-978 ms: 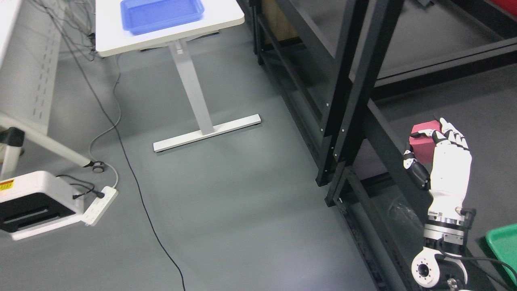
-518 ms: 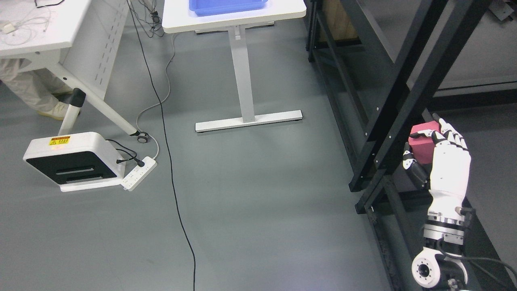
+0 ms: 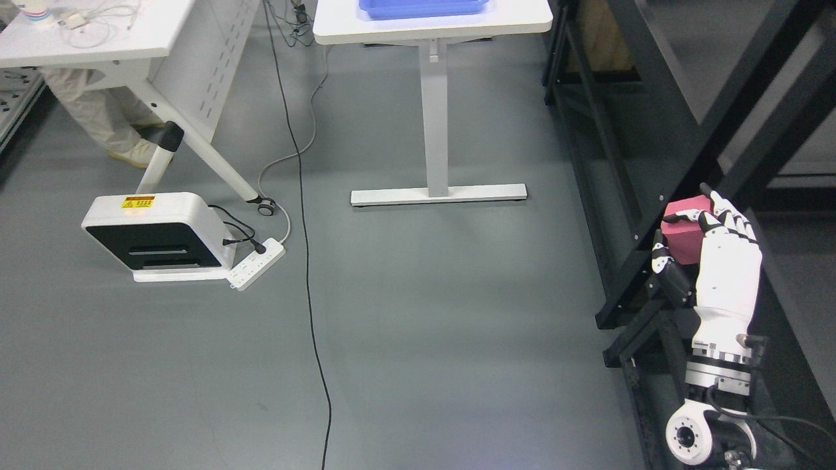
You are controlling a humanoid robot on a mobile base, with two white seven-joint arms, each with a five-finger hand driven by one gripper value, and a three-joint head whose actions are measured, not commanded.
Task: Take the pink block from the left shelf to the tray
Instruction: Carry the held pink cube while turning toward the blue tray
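In the head view, the white right robot hand stood upright at the lower right, its fingers and thumb curled around a small pink cube-shaped block, which it held in the air in front of the black metal shelf frame. At the top edge, well apart from the block, a shallow blue plastic tray lay on a white single-legged bench. A black cable ran across the grey floor.
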